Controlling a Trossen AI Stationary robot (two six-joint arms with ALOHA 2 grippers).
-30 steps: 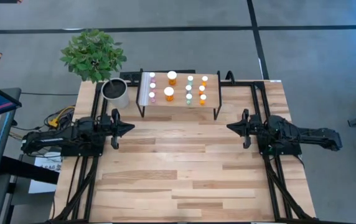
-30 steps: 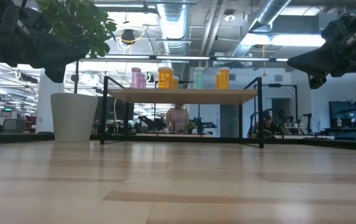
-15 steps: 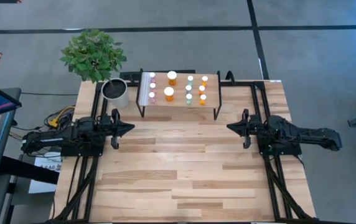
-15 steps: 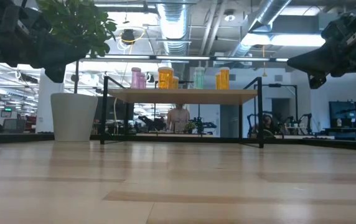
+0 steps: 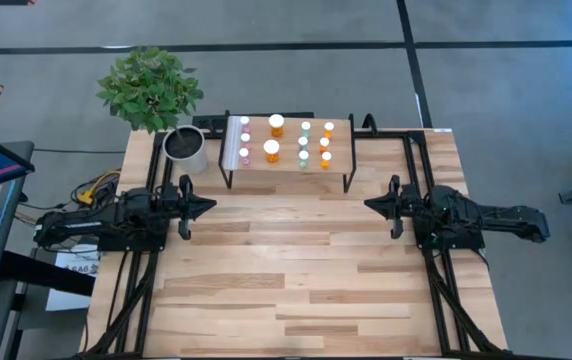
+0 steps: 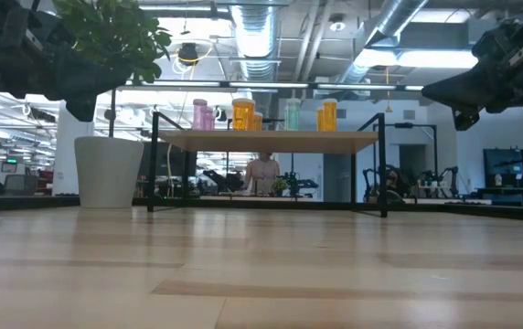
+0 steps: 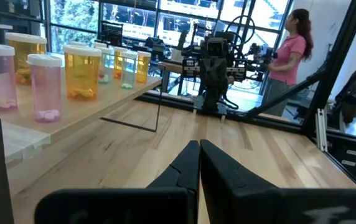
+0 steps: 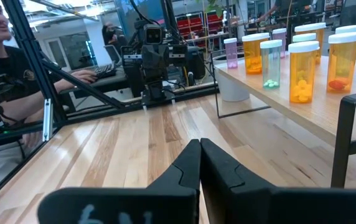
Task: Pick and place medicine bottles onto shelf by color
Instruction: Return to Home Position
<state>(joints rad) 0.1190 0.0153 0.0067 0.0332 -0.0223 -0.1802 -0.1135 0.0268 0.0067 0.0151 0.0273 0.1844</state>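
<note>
The shelf (image 5: 286, 160) stands at the table's far middle on black legs. Several medicine bottles stand upright on its top: pink ones (image 5: 245, 138) at the left, two larger orange ones (image 5: 272, 150), pale green ones (image 5: 304, 142) and small orange ones (image 5: 326, 143) at the right. They show in the low view (image 6: 243, 113) and both wrist views (image 7: 81, 71) (image 8: 302, 71). My left gripper (image 5: 212, 206) is shut and empty above the table's left side. My right gripper (image 5: 368, 205) is shut and empty above the right side.
A grey-white pot (image 5: 185, 148) with a green plant (image 5: 149, 88) stands left of the shelf at the table's far left. Black frame rails (image 5: 421, 170) run along the table's sides. People show in the room beyond (image 7: 288, 43) (image 8: 4, 56).
</note>
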